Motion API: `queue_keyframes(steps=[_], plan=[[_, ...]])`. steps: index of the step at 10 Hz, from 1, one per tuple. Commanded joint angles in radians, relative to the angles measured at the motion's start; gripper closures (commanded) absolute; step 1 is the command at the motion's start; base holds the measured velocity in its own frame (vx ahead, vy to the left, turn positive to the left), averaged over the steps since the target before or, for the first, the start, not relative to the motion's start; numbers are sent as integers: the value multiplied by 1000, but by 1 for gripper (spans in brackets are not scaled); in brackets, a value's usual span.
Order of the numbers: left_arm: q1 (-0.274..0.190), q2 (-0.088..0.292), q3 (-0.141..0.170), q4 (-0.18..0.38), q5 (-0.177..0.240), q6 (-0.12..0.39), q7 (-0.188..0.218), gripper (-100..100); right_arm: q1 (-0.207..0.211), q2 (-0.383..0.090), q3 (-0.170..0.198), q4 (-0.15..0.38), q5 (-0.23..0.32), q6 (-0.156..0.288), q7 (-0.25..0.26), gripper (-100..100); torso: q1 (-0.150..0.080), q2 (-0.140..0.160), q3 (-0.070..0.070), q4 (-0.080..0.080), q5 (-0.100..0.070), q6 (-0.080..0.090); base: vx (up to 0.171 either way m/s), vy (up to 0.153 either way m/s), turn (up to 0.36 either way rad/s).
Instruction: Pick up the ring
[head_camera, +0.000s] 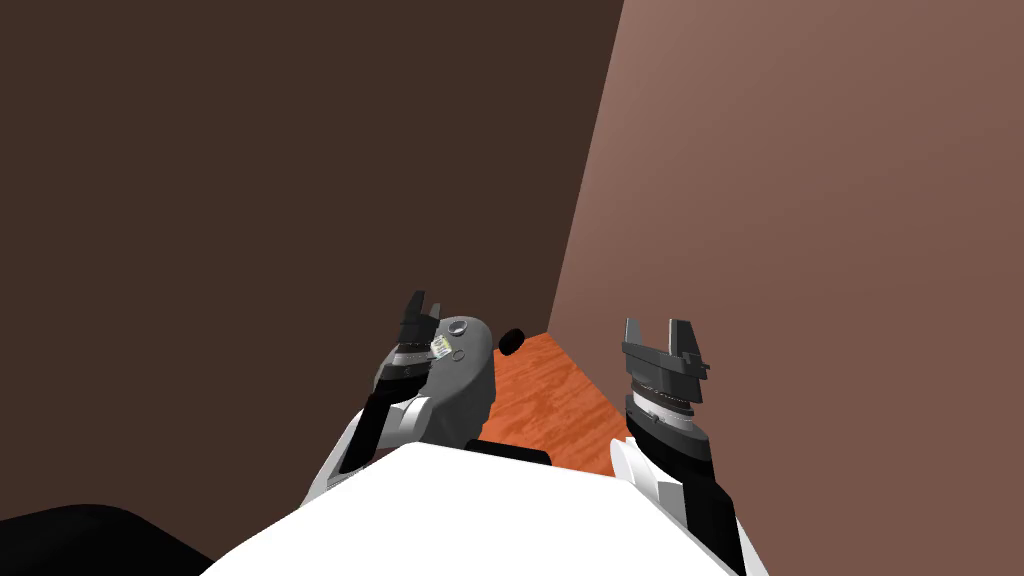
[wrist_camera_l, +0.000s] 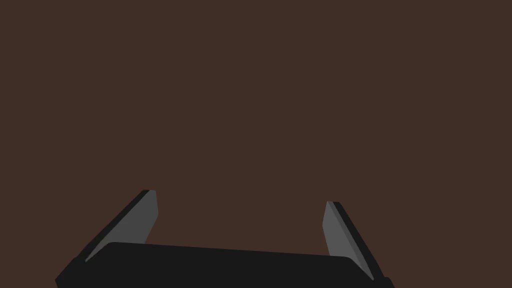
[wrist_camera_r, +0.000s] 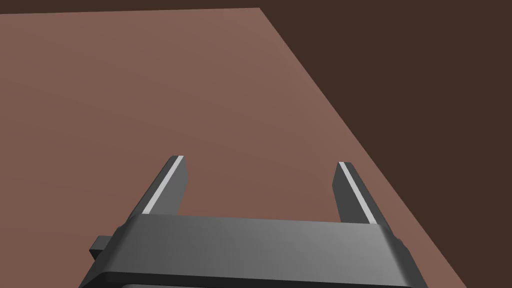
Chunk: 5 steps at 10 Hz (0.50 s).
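Left gripper (wrist_camera_l: 241, 198): fingers apart, nothing between them, aimed at the dark brown wall (head_camera: 300, 150). Right gripper (wrist_camera_r: 261, 161): fingers apart too, empty, facing the lighter brown wall (head_camera: 800, 200) where it meets the dark one. Both arms are raised in front of me and I'm parked in the corner. A wedge of orange wood floor (head_camera: 545, 390) runs between the arms.

I read the step as search, not reach. Best move is probably to back the base off and turn out of the corner, arms tucked so the blades don't scrape either wall.

I can't place the ring from here, and can't give its colour or finish. There's a dark round blob (head_camera: 511, 341) just beside the left forearm, too small to identify.
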Motion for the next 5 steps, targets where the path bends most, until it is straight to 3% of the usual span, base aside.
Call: queue_keyframes(steps=[1, 5], plan=[[-8, 45, 15, 18, 1, 30, 5, -100, 0, 0, 0, 0, 0, 0, 0, 0, 0, 0, 0, 0, 0, 0, -33, -30, -95], [-40, 135, 68, 81, 7, 127, 24, -100, 0, 0, 0, 0, 0, 0, 0, 0, -4, 4, 2, 1, -1, 0, -62, -63, -95]])
